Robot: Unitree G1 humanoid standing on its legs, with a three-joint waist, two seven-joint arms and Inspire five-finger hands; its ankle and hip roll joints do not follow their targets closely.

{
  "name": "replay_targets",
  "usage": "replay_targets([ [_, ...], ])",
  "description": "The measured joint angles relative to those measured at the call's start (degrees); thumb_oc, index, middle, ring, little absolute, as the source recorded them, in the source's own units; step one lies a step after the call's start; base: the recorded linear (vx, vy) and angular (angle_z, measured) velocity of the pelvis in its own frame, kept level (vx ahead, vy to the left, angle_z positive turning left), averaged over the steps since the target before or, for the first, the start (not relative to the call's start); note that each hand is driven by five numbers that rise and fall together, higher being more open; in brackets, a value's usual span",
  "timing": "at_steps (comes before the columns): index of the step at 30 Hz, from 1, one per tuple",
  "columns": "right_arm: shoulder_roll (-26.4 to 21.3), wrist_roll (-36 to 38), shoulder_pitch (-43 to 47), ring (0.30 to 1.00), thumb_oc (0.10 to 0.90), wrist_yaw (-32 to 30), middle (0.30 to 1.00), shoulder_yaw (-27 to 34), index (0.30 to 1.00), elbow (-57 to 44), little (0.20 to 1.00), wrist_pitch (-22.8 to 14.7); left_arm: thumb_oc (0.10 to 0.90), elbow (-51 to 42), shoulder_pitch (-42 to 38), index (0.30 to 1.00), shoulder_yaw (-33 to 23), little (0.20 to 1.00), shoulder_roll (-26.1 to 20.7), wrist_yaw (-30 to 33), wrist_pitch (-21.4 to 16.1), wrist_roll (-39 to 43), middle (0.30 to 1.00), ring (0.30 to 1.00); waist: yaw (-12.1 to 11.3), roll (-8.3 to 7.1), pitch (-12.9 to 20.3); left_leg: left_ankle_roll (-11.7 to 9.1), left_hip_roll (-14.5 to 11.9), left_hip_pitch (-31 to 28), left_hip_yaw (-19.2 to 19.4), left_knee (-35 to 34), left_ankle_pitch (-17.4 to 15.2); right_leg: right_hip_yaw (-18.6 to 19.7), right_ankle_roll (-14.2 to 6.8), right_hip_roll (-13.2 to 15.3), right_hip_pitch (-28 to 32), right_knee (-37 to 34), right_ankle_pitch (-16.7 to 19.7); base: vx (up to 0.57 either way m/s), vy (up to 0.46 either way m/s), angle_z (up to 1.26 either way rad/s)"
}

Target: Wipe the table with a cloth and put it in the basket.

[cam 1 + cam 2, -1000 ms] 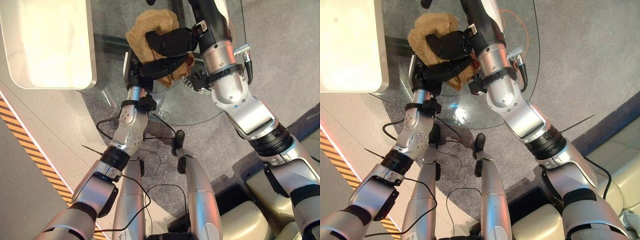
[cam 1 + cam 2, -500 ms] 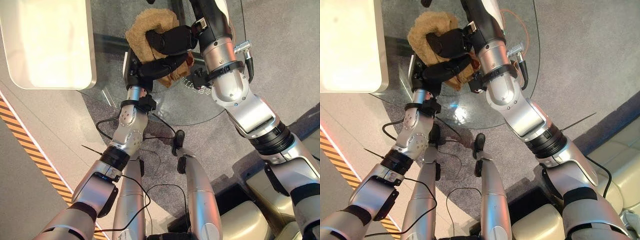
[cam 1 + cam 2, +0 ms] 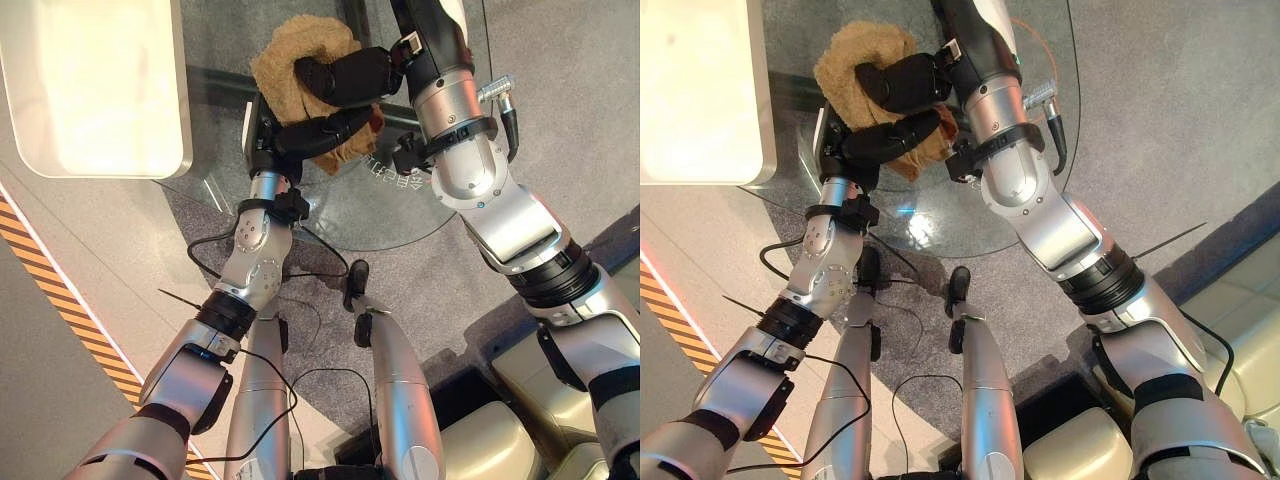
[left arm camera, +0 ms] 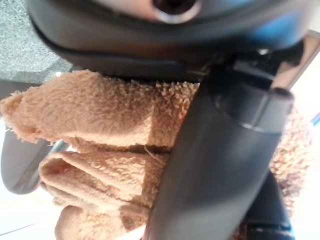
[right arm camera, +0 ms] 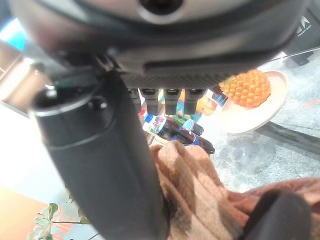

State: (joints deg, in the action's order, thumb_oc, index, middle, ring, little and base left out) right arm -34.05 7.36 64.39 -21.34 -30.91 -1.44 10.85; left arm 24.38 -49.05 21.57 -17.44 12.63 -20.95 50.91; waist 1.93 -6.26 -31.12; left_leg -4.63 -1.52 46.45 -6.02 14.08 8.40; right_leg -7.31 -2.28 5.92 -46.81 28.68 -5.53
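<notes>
Fingers first: my left hand (image 3: pixel 318 130) has its fingers and thumb curled against the near side of the tan cloth (image 3: pixel 290 60), and its wrist view shows the thumb lying across the folded terry with the pile bunched against the palm, so I read it as gripping the cloth. My right hand (image 3: pixel 345 75) comes in from the other side with its fingers curled over the top of the same bundle, clamped on it too.

The cloth hangs bunched above the round glass table (image 3: pixel 400 215), well in from the near edge, pinned between the two hands. To its left stands a pale rectangular bin (image 3: pixel 95 85), the basket.

My judgement is that I'm passing the cloth from my right hand to my left, with both hands gripping it in the air. The basket is in my head views. Next I need to let go with my right hand, and then take the cloth towards that basket with my left.

The bundle is a rough lump, not a flat sheet; its long axis runs roughly away from me, its broader end on the far side.
</notes>
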Motion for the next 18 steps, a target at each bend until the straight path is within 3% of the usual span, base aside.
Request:
replay_targets([
  [18,-2.1,-0.5,0.4,0.9,0.8,0.0,0.9,0.2,0.9,0.2,0.9,0.0,0.1,0.5,-0.1,0.3,-2.3,0.2,-2.2,0.7,0.0,0.0,0.3,0.3,0.0,-0.09,0.0,0.0,0.0,0.8,-0.1,0.2,0.0,-0.1,0.0,0.0,-0.6,0.0,0.0,0.0,0.0,0.0],
])
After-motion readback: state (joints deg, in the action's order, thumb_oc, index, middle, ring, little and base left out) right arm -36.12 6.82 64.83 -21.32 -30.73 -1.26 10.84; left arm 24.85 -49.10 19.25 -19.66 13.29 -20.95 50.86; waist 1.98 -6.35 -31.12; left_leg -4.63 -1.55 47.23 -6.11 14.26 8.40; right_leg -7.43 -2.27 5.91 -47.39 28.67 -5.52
